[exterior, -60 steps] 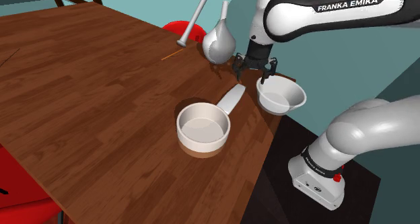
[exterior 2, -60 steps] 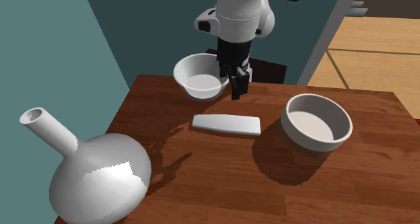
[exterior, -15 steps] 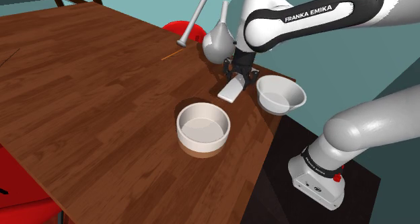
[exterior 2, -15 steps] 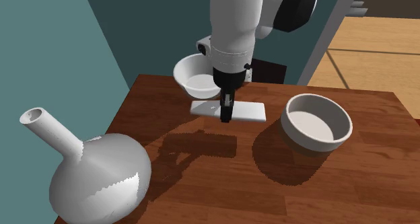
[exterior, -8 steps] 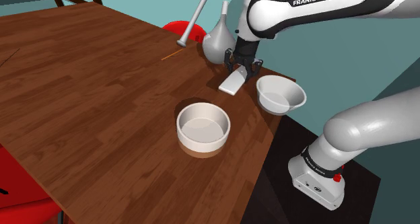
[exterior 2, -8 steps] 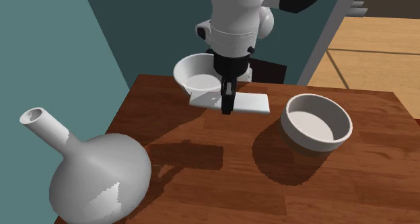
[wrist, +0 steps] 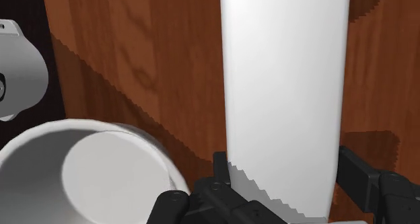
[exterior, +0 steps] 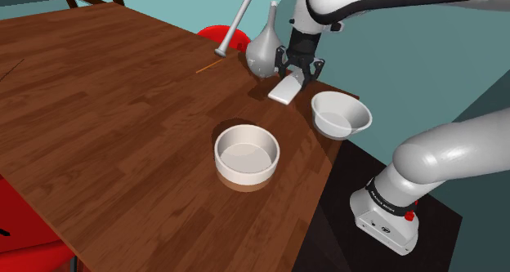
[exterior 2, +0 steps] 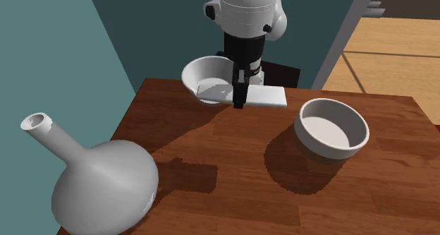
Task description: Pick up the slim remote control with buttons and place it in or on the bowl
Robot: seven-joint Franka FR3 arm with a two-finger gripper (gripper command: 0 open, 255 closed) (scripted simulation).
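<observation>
The slim remote [exterior: 285, 90] is drawn as a plain white slab with no visible buttons. My gripper [exterior: 297, 78] is shut on it and holds it level in the air above the wooden table [exterior: 106, 107]. In the second exterior view the remote [exterior 2: 265, 96] hangs crosswise from the gripper [exterior 2: 240, 99], overlapping the rim of a white rounded bowl [exterior 2: 204, 78]. That bowl [exterior: 341, 113] stands at the table's edge nearest the stand. From the wrist, the black fingers [wrist: 222, 177] clasp the remote [wrist: 283, 88], with the bowl [wrist: 87, 179] beside it below.
A second, straight-walled white bowl [exterior: 246, 153] stands closer to the table's middle. A grey round-bellied flask [exterior: 263, 48] stands just behind the gripper, large in the second exterior view [exterior 2: 99, 188]. A white rod [exterior: 237, 21] and a red object [exterior: 225, 36] lie beyond the far edge.
The gripper has risen with the remote clasped in it, lifting it off the table and carrying it toward the rounded bowl. The bowls and the flask stayed put.
</observation>
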